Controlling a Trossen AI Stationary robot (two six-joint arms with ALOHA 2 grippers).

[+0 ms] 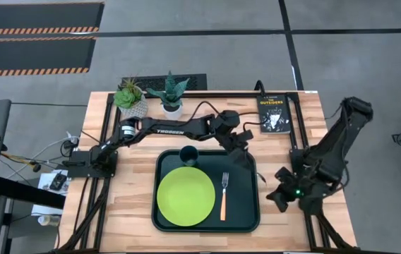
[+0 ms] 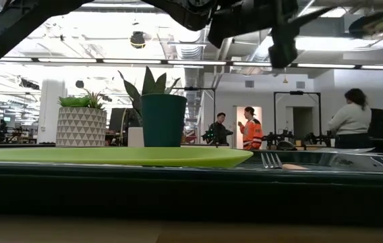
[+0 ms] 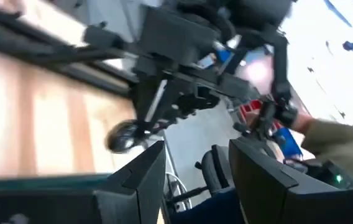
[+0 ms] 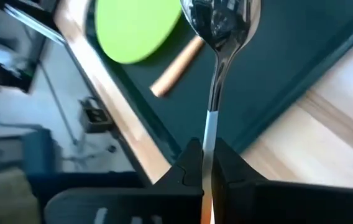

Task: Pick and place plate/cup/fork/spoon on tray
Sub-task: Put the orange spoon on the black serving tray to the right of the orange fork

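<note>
The dark green tray (image 1: 246, 212) lies at the table's middle. On it lie the lime-green plate (image 1: 186, 196) and the fork (image 1: 224, 194) with its orange handle, and the teal cup (image 1: 188, 154) stands at its far edge. My right gripper (image 1: 280, 196) is just right of the tray's right rim, shut on the spoon (image 4: 220, 25). My left gripper (image 1: 245, 156) is open and empty above the tray's far right corner. The low view shows the plate (image 2: 110, 156), the cup (image 2: 163, 120) and the fork's tines (image 2: 270, 160). My right gripper pinches the spoon's thin silver stem (image 4: 209, 140) between its two fingers. The stem lies along the fingers, and the bowl (image 4: 221, 28) sticks out ahead of the fingertips. The fingers hide only part of the handle. The spoon is lifted clear, its bowl over the tray's right part (image 4: 288, 74).
Two potted plants (image 1: 131, 99) (image 1: 170, 95) stand at the table's far edge, and a black book (image 1: 273, 113) lies at the far right. Bare wood shows left and right of the tray. People stand in the room beyond the table (image 2: 249, 128).
</note>
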